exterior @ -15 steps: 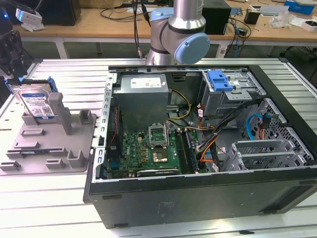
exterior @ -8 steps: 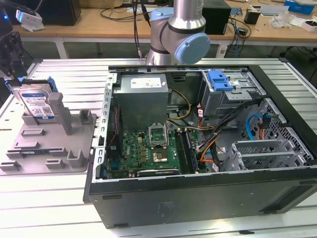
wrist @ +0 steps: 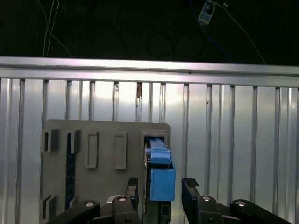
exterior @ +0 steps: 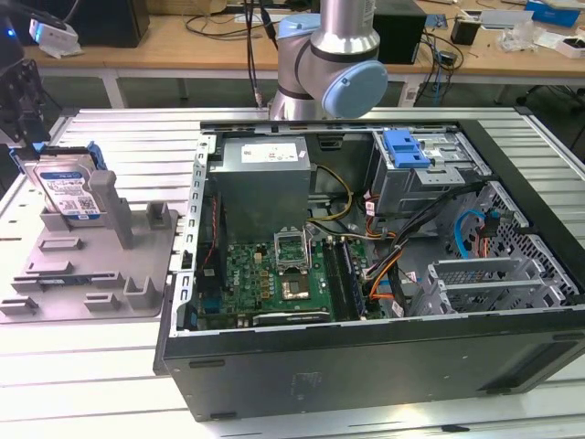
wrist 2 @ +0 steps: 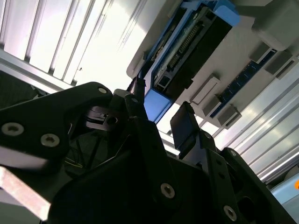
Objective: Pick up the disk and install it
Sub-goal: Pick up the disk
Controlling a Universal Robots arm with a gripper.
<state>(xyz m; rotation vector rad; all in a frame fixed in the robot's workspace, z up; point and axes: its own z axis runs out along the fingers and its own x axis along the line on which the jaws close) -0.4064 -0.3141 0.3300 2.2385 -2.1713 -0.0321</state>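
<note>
Disk [exterior: 69,187]: flat silver metal slab with a white-and-blue label whose print is not readable, and a blue plastic carrier around its edge. It stands upright in a slot of the matte grey fixture [exterior: 137,274] on the ribbed aluminium table [exterior: 110,128], at the exterior view's left. Gripper [wrist: 161,189]: black fingers [wrist: 189,186] are partly open, one on each side of the carrier, not touching it.

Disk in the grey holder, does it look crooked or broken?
Nothing stands out. The disk stands on edge in the grey holder with no damage showing. The gripper sits open around it, not touching.
</note>
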